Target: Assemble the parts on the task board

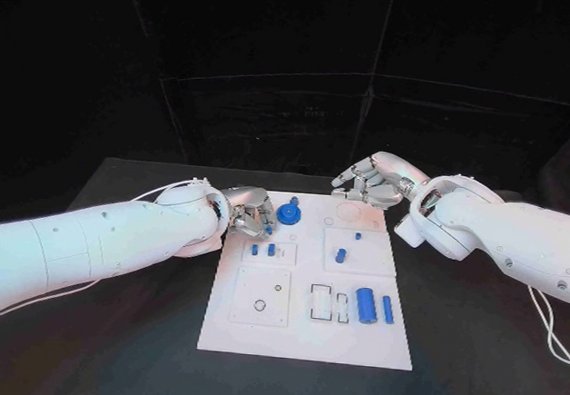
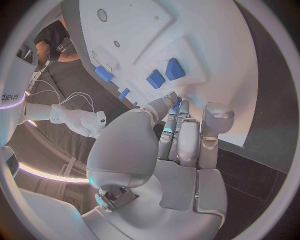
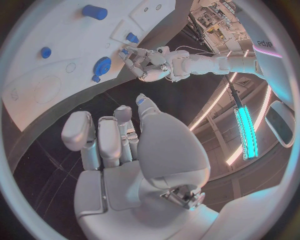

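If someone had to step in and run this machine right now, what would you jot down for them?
Left robot hand: at the task board's left edge by the blue gear, fingers curled; whether it holds anything cannot be told.
Right robot hand: holds nothing, hovering over the board's far right corner.
Parts: two small blue pieces near the left robot hand, two pegs mid-board, two blue cylinders lying near the right edge.
Done: the gear seems seated, unconfirmed.
Left: the empty slots.
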You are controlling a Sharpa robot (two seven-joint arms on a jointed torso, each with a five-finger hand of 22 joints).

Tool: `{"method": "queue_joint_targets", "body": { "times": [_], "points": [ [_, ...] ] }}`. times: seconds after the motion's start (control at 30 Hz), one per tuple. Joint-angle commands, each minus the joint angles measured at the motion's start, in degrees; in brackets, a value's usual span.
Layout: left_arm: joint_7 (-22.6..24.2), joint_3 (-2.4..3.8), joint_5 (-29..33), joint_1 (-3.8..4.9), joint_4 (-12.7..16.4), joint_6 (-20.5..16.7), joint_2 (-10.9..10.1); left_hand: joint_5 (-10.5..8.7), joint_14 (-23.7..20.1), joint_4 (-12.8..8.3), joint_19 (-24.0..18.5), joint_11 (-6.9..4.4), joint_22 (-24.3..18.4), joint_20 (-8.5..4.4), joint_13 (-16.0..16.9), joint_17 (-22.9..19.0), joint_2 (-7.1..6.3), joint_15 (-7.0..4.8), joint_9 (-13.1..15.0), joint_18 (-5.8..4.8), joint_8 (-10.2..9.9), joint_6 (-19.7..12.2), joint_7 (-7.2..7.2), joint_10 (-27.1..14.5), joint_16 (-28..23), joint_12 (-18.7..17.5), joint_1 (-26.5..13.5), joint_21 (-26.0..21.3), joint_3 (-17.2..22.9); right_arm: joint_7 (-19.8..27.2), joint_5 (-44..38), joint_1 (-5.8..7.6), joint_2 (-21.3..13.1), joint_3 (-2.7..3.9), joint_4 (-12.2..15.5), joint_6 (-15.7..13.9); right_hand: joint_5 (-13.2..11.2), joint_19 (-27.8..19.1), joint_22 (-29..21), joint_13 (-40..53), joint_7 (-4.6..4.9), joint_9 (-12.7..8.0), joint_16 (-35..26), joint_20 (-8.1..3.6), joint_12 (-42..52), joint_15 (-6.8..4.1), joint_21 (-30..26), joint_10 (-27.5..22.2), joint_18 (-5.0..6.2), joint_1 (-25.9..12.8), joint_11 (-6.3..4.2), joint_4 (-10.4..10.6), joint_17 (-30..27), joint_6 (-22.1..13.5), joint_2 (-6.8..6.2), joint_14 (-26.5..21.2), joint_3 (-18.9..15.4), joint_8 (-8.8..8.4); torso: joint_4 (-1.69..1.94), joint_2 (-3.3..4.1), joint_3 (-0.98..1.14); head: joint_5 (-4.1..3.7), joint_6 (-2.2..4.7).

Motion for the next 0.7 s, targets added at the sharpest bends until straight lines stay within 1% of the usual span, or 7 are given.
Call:
{"method": "queue_joint_targets", "body": {
  "times": [0.03,0.17,0.2,0.23,0.5,0.63,0.7],
  "points": [
    [-0.7,0.03,-0.2,0.06,-0.1,0.8,0.1,-0.12,-0.3,0.0,-0.6,0.29,-0.6,0.07,0.1,-0.5,-0.45,0.37,-0.1,-0.1,-0.7,-1.1,-0.07,-1.8,-0.3,-0.6,-0.2,-0.6,-0.5,0.6,0.2,0.11,0.0,0.03,0.0,0.3,0.2,-0.2,-0.1,0.0,-0.03,0.1,-0.1,0.07,0.1,-0.14,-0.4,-0.2,0.46,0.1,-0.07,0.4,0.0,-0.2,0.43,1.1,0.0,0.35,0.07,-0.02,0.0,0.0,0.02],
    [-0.8,0.03,-0.2,0.06,-0.2,0.7,0.2,-0.12,-0.5,0.0,-0.9,0.43,-1.0,0.23,0.2,-0.8,-0.5,0.5,0.0,0.02,-1.0,-1.6,-0.12,-2.8,-0.4,-0.6,-0.3,-1.0,-0.7,0.6,0.2,0.11,0.0,0.03,0.0,0.3,0.2,-0.2,-0.1,0.0,-0.03,0.1,-0.1,0.07,0.1,-0.14,-0.4,-0.2,0.46,0.1,-0.07,0.4,0.0,-0.2,0.43,1.1,0.0,0.35,0.04,-0.03,-0.01,0.0,0.0],
    [-0.8,0.03,-0.2,0.06,-0.2,0.7,0.2,-0.12,-0.5,0.0,-0.9,0.43,-1.0,0.23,0.2,-0.9,-0.5,0.51,0.0,0.02,-1.0,-1.6,-0.12,-2.8,-0.4,-0.6,-0.3,-1.0,-0.7,0.6,0.2,0.11,0.0,0.03,0.0,0.3,0.2,-0.2,-0.1,0.0,-0.03,0.1,-0.1,0.07,0.1,-0.14,-0.4,-0.2,0.46,0.1,-0.07,0.4,0.0,-0.2,0.43,1.1,0.0,0.35,0.05,-0.04,0.01,-0.01,0.0],
    [-0.8,0.03,-0.2,0.06,-0.2,0.7,0.1,-0.12,-0.5,0.0,-0.9,0.43,-1.0,0.23,0.2,-0.9,-0.5,0.51,0.0,0.02,-1.0,-1.6,-0.12,-2.8,-0.4,-0.6,-0.3,-1.0,-0.7,0.6,0.2,0.11,0.0,0.03,0.0,0.3,0.2,-0.2,-0.1,0.0,-0.03,0.1,-0.1,0.07,0.1,-0.14,-0.4,-0.2,0.46,0.1,-0.07,0.4,0.0,-0.2,0.43,1.1,0.0,0.35,0.04,-0.02,-0.02,-0.01,0.01],
    [-0.9,0.03,-0.2,0.06,-0.2,0.7,0.2,-0.12,-0.5,0.1,-1.1,0.38,-1.1,0.29,0.4,-0.9,-0.36,0.51,0.0,0.08,-1.0,-1.5,-0.25,-2.7,-0.3,-0.3,-0.3,-1.2,-0.8,0.6,0.2,0.11,0.0,0.03,0.0,0.2,0.2,-0.2,-0.1,0.0,-0.03,0.1,-0.1,0.07,0.1,-0.14,-0.4,-0.2,0.46,0.1,-0.07,0.4,0.0,-0.2,0.43,1.1,0.0,0.35,0.02,-0.02,-0.01,0.02,-0.08],
    [-0.9,0.03,-0.1,0.06,-0.1,0.5,0.1,-0.12,-0.6,0.0,-1.2,0.43,-1.3,0.34,0.4,-1.2,-0.55,0.53,0.1,0.14,-1.0,-1.5,-0.37,-3.2,-0.4,-0.2,-0.3,-1.3,-1.1,0.6,0.2,0.11,0.0,0.03,-0.1,0.2,0.2,-0.2,-0.1,0.0,-0.03,0.1,-0.1,0.07,0.1,-0.14,-0.4,-0.2,0.46,0.1,-0.07,0.4,0.0,-0.2,0.43,1.1,0.0,0.35,0.03,0.0,-0.03,0.03,-0.02],
    [-0.8,0.03,0.4,0.06,0.0,0.1,-0.1,-0.12,-0.8,-0.1,-1.5,0.58,-1.8,0.42,0.4,-1.6,-0.75,0.62,0.0,0.26,-1.2,-1.9,-0.36,-4.3,-0.6,-0.3,-0.2,-1.8,-1.3,0.4,0.2,0.11,0.0,0.03,-0.2,0.2,0.2,-0.3,-0.2,-0.2,-0.03,0.1,-0.3,0.06,-0.1,-0.14,-0.5,-0.3,0.49,0.2,-0.07,0.4,-0.1,-0.2,0.44,1.1,-0.1,0.37,0.04,-0.01,-0.06,0.01,-0.02]
  ]
}}
